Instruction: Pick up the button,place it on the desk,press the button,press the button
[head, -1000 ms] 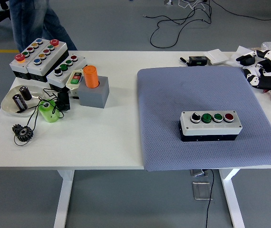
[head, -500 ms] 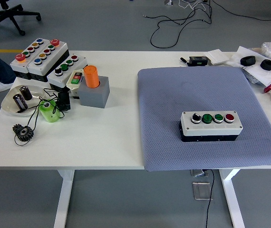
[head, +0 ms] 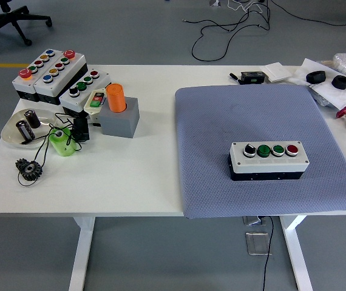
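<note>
Neither robot hand is in the head view now, so whether their fingers are apart or together cannot be told; a second ago the right hand showed at the table's right edge, and it has since gone. The button box (head: 269, 160), with one black, two green and one red button, lies unmoved on the grey mat (head: 264, 115). The person by the far left corner has also gone.
</note>
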Controlling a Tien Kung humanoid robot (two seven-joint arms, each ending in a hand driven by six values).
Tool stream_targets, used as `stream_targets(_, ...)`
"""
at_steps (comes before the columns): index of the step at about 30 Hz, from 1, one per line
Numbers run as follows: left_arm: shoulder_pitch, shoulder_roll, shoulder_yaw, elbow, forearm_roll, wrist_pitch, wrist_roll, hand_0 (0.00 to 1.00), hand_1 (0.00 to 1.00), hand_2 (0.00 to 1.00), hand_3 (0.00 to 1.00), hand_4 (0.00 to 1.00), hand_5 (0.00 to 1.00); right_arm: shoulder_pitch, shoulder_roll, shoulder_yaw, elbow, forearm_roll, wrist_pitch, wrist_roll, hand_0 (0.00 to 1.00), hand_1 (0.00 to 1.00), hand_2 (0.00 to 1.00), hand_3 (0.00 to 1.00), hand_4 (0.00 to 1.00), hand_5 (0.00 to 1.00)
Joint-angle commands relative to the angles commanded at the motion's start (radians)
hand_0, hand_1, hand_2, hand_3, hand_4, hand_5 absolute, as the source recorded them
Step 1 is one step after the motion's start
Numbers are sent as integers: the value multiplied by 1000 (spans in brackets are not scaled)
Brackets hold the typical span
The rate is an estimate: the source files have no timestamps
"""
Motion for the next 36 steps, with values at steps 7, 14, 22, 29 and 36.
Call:
stream_targets(7, 8, -4, 26, 2, -17, -8, 0, 669, 680, 671, 628, 443, 998, -9, 12, 10, 3, 17, 9, -4, 746, 739, 797, 806, 611, 326)
stream_targets(14, 14, -6, 39, 4, -24, -11, 0, 669, 681, 675, 637, 443, 998, -30, 15, 8, 11, 45, 26, -14, 749, 739, 796, 801, 612, 327)
stream_targets(22, 21, -6, 33, 1, -15, -11, 1, 669, 685, 675, 635, 442, 998, -32, 19, -5, 46, 45, 69, -31, 748, 739, 797, 805, 611, 326)
stream_targets(29, 20, -11, 21, 3, -9, -10, 2, 669, 686, 678, 640, 437, 998, -26, 24, -20, 92, 32, 114, -51, 774, 756, 806, 825, 618, 349)
stream_targets(36, 17, -13, 0, 4, 4, -4, 7, 670, 688, 679, 636, 444, 998, -28, 24, -17, 110, 39, 109, -49, 779, 757, 805, 851, 623, 354)
